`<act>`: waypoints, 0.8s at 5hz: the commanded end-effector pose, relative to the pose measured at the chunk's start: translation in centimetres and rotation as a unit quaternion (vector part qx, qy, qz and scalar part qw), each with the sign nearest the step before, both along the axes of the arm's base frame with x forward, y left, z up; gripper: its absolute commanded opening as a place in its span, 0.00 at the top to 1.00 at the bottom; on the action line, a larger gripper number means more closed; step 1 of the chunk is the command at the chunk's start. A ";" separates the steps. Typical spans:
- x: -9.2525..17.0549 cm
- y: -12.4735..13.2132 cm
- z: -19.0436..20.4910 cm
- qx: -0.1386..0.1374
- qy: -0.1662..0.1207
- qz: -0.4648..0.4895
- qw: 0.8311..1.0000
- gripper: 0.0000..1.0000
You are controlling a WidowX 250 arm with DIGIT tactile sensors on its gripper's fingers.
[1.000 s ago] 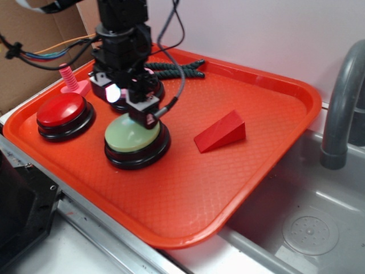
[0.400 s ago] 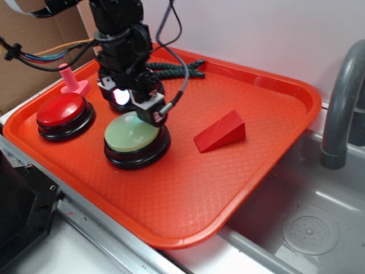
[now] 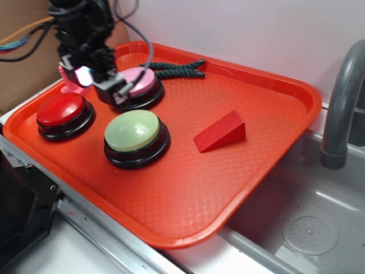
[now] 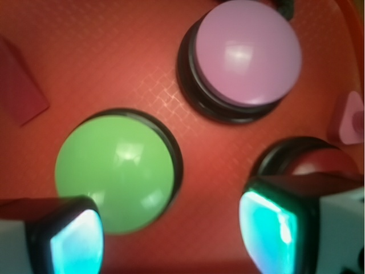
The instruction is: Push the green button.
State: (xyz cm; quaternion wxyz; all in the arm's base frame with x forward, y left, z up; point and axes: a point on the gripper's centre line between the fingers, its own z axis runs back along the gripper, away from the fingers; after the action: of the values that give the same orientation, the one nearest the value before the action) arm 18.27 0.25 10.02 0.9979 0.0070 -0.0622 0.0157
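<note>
Gripper (image 3: 91, 77) now up-left of green button (image 3: 133, 131)

From the exterior view, we saw the gripper (image 3: 100, 80) cover the pink-topped button (image 3: 140, 81) at 9 o'clock, and the frame's top cut off the arm. The wrist view clipped both fingers (image 4: 71, 237) at 6 o'clock; one hid most of the red-topped button (image 4: 313, 162). The red wedge (image 4: 17, 85) ran off at 9 o'clock, blurred.

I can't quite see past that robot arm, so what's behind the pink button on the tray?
Behind the pink button lies a dark twisted rope near the tray's back rim. Its left end is hidden behind the button, so I cannot tell how far it runs.
</note>
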 end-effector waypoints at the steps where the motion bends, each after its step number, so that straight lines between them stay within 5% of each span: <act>1: 0.1 0.7 1.6 0.032 -0.009 0.015 0.999 0.00; 2: 0.1 0.8 1.9 0.044 -0.008 0.013 0.999 0.00; 4: -0.6 0.6 3.7 0.013 -0.021 -0.012 1.000 0.00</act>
State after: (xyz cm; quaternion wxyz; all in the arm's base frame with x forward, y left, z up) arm 16.69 0.61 12.60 0.9983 0.0185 -0.0553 0.0030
